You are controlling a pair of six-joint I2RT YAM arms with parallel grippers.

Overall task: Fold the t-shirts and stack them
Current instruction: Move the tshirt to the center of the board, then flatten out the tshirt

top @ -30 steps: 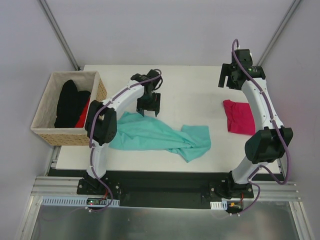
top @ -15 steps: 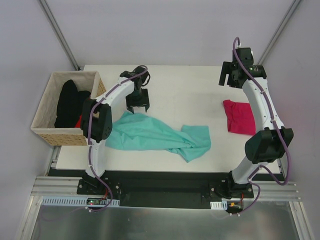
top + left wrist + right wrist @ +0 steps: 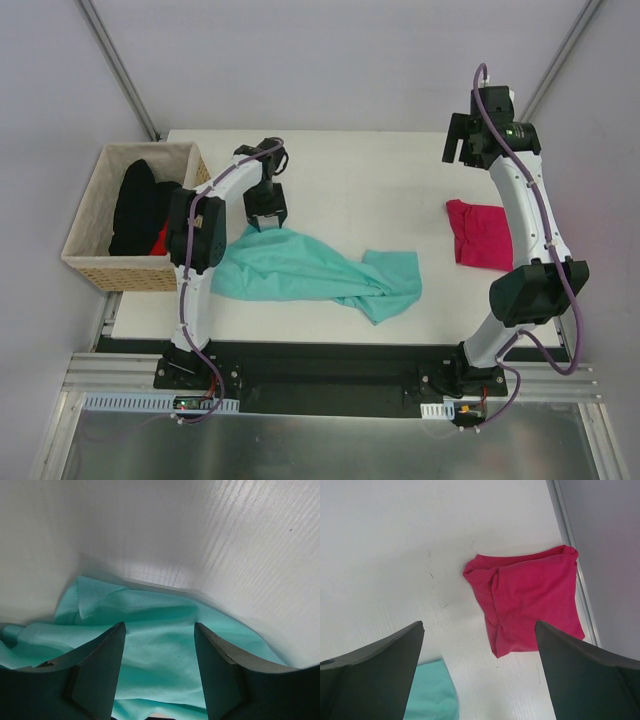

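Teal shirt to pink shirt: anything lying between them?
Nothing. Only bare white table separates the teal shirt and the pink shirt, as the top view shows.

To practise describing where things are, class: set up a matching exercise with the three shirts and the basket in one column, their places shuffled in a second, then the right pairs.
1. teal shirt
2. pink shirt
3. black shirt
4. basket

A. inside the basket
B. folded, at the right side of the table
C. beside the table's left edge
D. lying loose across the table's near half

Pairs: 1-D, 2-B, 3-A, 4-C
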